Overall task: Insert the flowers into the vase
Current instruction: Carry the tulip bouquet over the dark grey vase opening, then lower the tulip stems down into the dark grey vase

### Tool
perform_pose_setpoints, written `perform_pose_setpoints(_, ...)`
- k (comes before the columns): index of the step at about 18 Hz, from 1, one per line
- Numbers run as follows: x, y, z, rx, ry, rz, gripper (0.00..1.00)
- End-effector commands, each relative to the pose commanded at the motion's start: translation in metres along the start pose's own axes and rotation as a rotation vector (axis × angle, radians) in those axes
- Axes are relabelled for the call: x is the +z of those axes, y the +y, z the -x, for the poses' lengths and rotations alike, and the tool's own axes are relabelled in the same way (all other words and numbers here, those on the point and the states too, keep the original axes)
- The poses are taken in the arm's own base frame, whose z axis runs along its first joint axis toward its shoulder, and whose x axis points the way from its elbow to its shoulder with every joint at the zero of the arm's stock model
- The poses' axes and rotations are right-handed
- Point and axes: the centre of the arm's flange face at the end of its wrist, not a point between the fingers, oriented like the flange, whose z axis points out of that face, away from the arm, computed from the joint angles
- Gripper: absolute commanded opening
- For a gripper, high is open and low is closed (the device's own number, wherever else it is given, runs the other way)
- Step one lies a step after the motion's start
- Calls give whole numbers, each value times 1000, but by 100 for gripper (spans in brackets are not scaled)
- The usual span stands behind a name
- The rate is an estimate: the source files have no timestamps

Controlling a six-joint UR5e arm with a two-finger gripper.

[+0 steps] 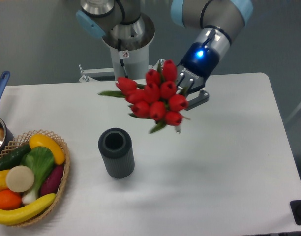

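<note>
Nearby, flowers (154, 96) hang above vase (116, 153), basket (24, 136) well left.

Our arm enters from upper right, wrist angled down toward left, blue status light lit on wrist housing. Our gripper (182, 86) hangs raised above desk, black jaws closed around flowers (155, 98). Buds fan out ahead of and below jaws, hiding most of them; one dark finger shows at right edge of bunch.

lab | pedestal-mounted arm (123, 29) | plain grey wall (32, 39) | white table (229, 172)
</note>
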Motion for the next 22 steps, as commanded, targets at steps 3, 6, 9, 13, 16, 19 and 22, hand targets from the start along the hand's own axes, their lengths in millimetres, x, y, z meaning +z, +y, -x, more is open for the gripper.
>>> perform_pose_setpoints(3,15,-1,-6,-7,54,-77,19)
perform_pose_setpoints(6,24,-5,-18,-19,97,-148,19)
perform_pose_setpoints(9,27,-4,-26,-35,121,-197,19)
perform_pose_setpoints(13,41,5,-38,-62,150,-200,20)
perform_pose_setpoints(16,43,15,-41,-85,154,-197,20)
perform_pose_setpoints(19,45,28,-48,-114,156,-195,20)
perform_pose_setpoints(22,45,32,-50,-125,157,-194,20)
